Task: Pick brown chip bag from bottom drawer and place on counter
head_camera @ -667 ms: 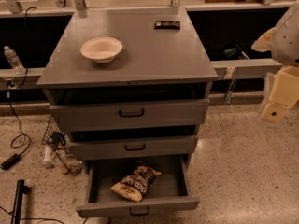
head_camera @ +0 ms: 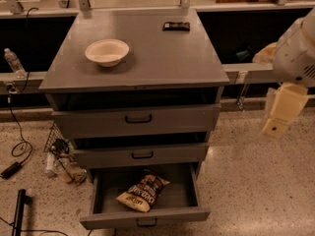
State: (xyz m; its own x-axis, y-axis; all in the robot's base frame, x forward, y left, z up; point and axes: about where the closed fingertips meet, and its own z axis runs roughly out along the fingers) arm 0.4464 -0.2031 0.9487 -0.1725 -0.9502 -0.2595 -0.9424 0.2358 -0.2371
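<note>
The brown chip bag (head_camera: 142,192) lies flat in the open bottom drawer (head_camera: 145,217), left of its middle, tan-yellow end toward the front left. The drawer is pulled out below two other grey drawers. The counter (head_camera: 147,58) is the grey cabinet top above them. My gripper (head_camera: 280,113) hangs from the cream arm at the right edge of the camera view, beside the cabinet at the height of the upper drawers. It is well to the right of the bag and above it, and it holds nothing that I can see.
A white bowl (head_camera: 107,51) sits on the counter's left part and a small black bar-shaped object (head_camera: 176,26) at its back right. Cables and clutter (head_camera: 61,156) lie on the floor left of the cabinet. A water bottle (head_camera: 13,62) stands on the rail at left.
The arm and gripper at the right have shifted slightly left and down. The bag, drawers and counter objects have not moved.
</note>
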